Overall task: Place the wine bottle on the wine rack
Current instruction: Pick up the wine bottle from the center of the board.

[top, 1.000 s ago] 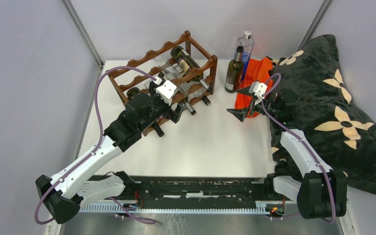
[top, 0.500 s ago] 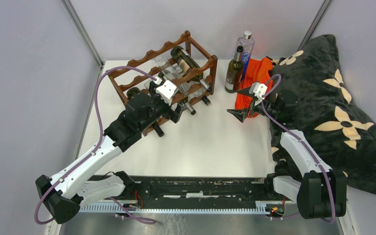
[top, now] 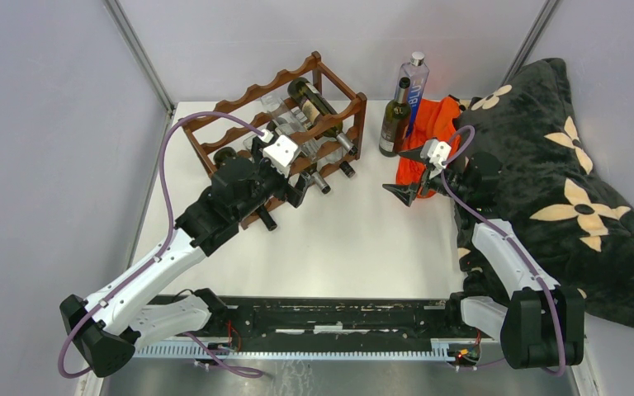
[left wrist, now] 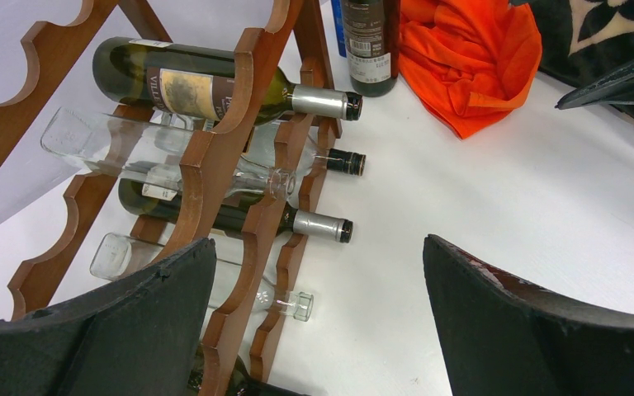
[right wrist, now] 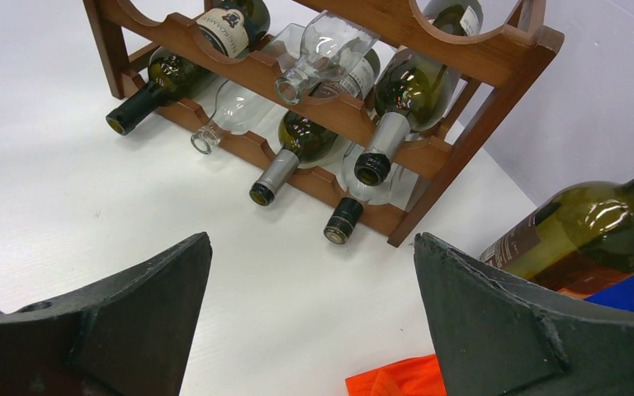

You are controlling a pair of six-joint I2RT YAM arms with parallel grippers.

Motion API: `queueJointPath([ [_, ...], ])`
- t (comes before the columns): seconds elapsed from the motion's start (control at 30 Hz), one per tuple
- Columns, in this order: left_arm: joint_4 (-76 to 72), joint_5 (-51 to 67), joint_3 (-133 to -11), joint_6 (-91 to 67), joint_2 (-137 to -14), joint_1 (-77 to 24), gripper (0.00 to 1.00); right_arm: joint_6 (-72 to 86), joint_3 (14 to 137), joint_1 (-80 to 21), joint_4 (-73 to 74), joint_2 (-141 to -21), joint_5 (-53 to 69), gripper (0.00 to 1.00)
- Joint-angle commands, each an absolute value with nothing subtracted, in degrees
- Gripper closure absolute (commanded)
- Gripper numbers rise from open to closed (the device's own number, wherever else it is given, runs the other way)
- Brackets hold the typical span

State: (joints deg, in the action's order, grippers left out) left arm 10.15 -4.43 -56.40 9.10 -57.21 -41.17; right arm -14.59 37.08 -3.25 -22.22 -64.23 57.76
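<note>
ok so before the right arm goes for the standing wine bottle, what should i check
1. wine bottle upright at the table's far edge: ok
2. right jaws open, holding nothing: ok
3. left jaws open, holding nothing, close to the wine rack: ok
4. empty scallops on the rack's top tier: ok
5. gap between the wine bottle and the blue-label bottle behind it: cannot tell
6. orange cloth clear of the wine bottle's base: cannot tell
</note>
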Motion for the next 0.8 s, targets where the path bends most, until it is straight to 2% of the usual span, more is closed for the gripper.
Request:
queueJointPath([
  [0.0, 8.0, -5.2, -57.1, 11.5, -56.1, -40.9, 0.0, -14.2, 37.0, -3.0, -25.2, -63.4, 57.5, 0.02],
  [0.57, 8.1, -5.5, -57.1, 11.6, -55.9, -40.9, 0.0, -14.5, 37.7, -2.8, -24.3, -64.0, 55.8, 0.02],
  [0.77, 7.9, -5.6, -57.0, 11.6, -55.7, -40.9, 0.0, -15.5, 41.4, -2.7, -19.1, -65.7, 53.8, 0.02],
])
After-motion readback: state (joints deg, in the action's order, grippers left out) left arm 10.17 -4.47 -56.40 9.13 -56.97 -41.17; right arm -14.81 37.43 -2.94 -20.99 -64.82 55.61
